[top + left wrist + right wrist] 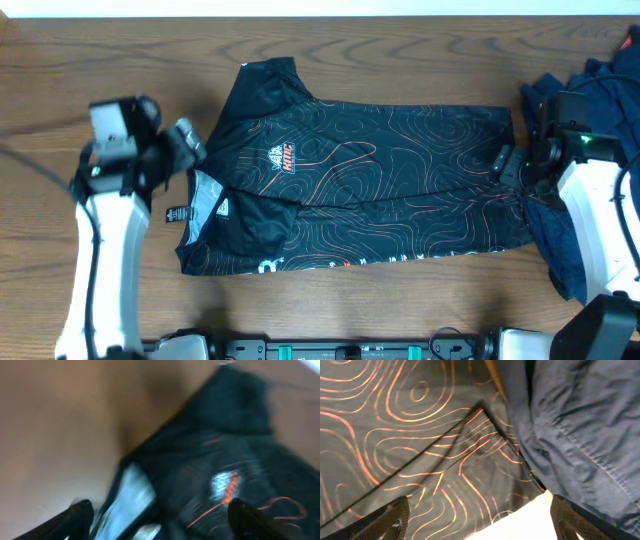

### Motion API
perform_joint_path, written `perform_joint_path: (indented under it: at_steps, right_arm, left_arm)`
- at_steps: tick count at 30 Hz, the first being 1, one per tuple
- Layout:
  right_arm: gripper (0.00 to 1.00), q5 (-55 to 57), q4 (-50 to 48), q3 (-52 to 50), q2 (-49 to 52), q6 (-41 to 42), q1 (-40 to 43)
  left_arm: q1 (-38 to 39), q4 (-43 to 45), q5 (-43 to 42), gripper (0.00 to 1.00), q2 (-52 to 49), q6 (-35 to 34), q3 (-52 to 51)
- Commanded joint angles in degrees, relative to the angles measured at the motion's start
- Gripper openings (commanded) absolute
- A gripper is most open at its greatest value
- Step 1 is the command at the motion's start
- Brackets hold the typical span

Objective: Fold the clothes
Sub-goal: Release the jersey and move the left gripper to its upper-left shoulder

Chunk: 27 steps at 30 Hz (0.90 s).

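Note:
The clothes are a black jersey [380, 190] with orange contour lines, lying folded lengthwise across the middle of the table, collar to the left. Dark navy garments [600, 75] are heaped at the right. My left gripper [190, 142] hovers open at the collar end. In the blurred left wrist view its fingers [75, 517] straddle the grey collar lining [132, 495] with nothing held. My right gripper [506, 163] stands open over the jersey's hem end. Its view shows the jersey [410, 435] beside navy cloth [580, 420], with the gripper [480, 527] empty.
The brown wooden table [120, 50] shows around the jersey. More navy cloth [560, 250] lies under my right arm, touching the jersey's right edge. A bright white patch [520, 522] sits between the right fingers. Black arm bases [350, 348] line the front edge.

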State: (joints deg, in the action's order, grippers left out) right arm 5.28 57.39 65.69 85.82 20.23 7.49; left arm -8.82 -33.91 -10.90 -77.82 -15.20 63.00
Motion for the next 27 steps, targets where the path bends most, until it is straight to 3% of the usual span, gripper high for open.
perform_joint_path:
  at_steps: [1,4,12,16,20,27]
  right_arm:
    - [0.89,-3.65,0.63,0.92,-1.03,-2.19,0.35]
    - [0.89,-3.91,1.62,0.92,-1.03,-2.34,0.33]
    - [0.89,-4.28,3.13,0.92,-1.03,-2.32,0.33]
    - [0.89,-4.31,3.3,0.92,-1.03,-2.25,0.33]
    - [0.89,-4.28,3.28,0.92,-1.03,-1.84,0.33]
    - [0.89,-5.03,3.32,0.92,-1.03,-1.6,0.33]
  left_arm:
    - [1.79,5.6,-11.02,0.96,-8.68,10.25,4.2]
    - [1.73,10.23,-15.58,0.99,-17.42,10.95,8.57]
    - [1.95,10.67,-15.5,0.99,-40.98,10.73,24.94]
    - [2.29,11.67,-14.36,0.99,-46.45,11.37,29.24]
    - [3.69,15.28,-8.92,0.98,-49.11,12.33,29.51]
    - [7.56,18.71,-7.21,0.93,-53.09,13.27,29.51]
